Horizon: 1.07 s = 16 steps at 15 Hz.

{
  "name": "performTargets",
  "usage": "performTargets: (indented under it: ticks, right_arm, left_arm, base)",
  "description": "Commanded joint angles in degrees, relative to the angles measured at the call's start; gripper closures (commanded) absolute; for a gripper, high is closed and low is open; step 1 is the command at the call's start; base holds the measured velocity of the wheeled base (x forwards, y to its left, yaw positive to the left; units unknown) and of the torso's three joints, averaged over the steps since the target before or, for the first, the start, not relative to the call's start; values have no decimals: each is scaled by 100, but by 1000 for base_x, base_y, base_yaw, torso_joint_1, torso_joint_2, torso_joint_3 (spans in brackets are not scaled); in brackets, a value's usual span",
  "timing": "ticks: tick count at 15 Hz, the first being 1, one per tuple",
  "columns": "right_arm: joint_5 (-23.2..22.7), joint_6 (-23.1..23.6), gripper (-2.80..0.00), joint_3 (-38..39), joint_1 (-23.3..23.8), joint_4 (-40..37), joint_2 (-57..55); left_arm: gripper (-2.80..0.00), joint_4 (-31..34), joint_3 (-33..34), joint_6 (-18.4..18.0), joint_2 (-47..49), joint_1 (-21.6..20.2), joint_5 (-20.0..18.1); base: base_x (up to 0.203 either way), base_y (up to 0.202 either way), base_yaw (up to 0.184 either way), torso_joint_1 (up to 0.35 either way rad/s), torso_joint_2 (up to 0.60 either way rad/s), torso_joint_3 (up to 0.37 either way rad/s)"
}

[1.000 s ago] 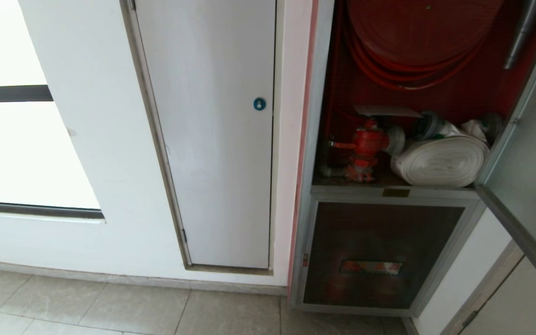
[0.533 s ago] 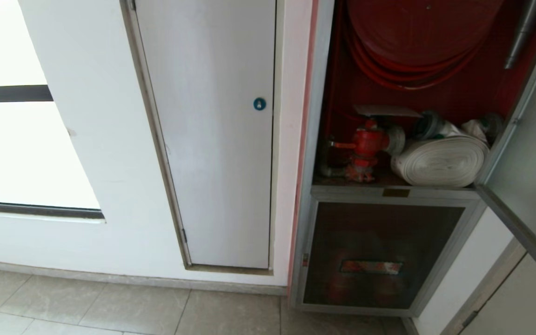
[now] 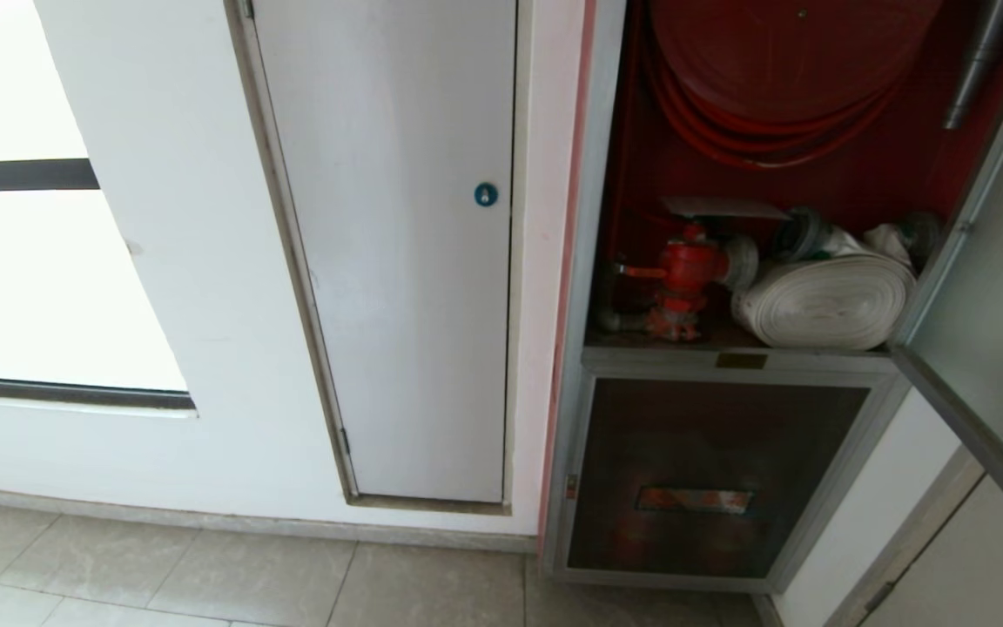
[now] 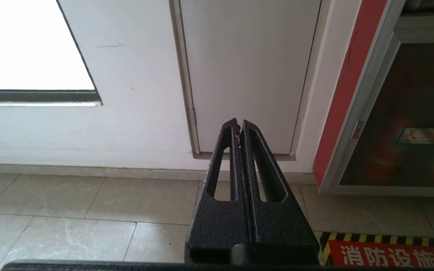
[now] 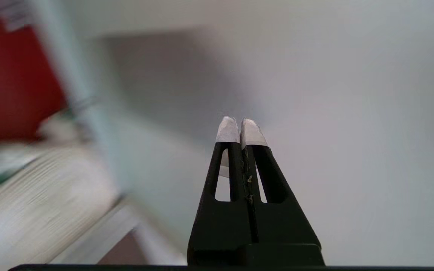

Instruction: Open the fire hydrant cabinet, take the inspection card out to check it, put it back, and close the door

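Observation:
The fire hydrant cabinet [image 3: 584, 261] stands open, showing its red interior, a red hose reel [image 3: 780, 52], a red valve [image 3: 684, 274] and a white rolled hose [image 3: 824, 300]. The inspection card [image 3: 722, 207] lies flat above the valve. The door [image 3: 989, 331] is swung out to the right. My right gripper [image 5: 239, 124] is shut and empty, pointing at the door's pale inner face [image 5: 352, 113], with the hose roll [image 5: 32, 195] off to one side. It is outside the head view. My left gripper [image 4: 238, 124] hangs parked low, shut, facing the wall.
A white panel door with a round blue lock [image 3: 485, 194] is left of the cabinet. Below the open bay sits a smaller dark pane with a red label [image 3: 695, 499]. A metal nozzle [image 3: 980, 61] hangs inside at upper right. A hazard-striped floor marking [image 4: 386, 254] lies before the cabinet.
The open door's lower edge has shifted slightly at the right of the head view. The cabinet's contents and the card have not moved.

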<state>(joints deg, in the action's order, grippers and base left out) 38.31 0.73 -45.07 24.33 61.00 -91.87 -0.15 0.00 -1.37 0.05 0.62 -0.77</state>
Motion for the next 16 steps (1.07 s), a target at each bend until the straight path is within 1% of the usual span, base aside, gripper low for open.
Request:
performTargets:
  ticks: [1, 6, 10, 11, 13, 14, 16]
  right_arm:
    - [5, 4, 0, -16, -633, 37, -205]
    - [-53, 6, 0, 106, -1950, 34, -216]
    - [-257, 52, 0, 553, -2746, -12, 306]
    - [-265, 119, 0, 695, -2965, -25, 503]
    - [-277, 403, 0, 1028, -3357, -34, 881]
    - [-279, 563, 0, 1161, -3499, -35, 1045]
    - [-231, 754, 0, 1353, -3609, -55, 1420]
  left_arm:
    - [0, -2, 35, -4, 4, -1, -2]
    - [0, -2, 35, 4, 4, -1, -2]
    - [0, -2, 35, 5, 4, -1, -2]
    - [0, -2, 35, 5, 4, -1, -2]
    - [0, -2, 35, -4, 4, -1, -2]
    - [0, -2, 35, -4, 4, -1, -2]
    - [0, -2, 35, 5, 4, -1, -2]
  base:
    - [0, 0, 0, 0, 0, 0]
    - [0, 0, 0, 0, 0, 0]
    - [0, 0, 0, 0, 0, 0]
    - [0, 0, 0, 0, 0, 0]
    - [0, 0, 0, 0, 0, 0]
    - [0, 0, 0, 0, 0, 0]
    - [0, 0, 0, 0, 0, 0]
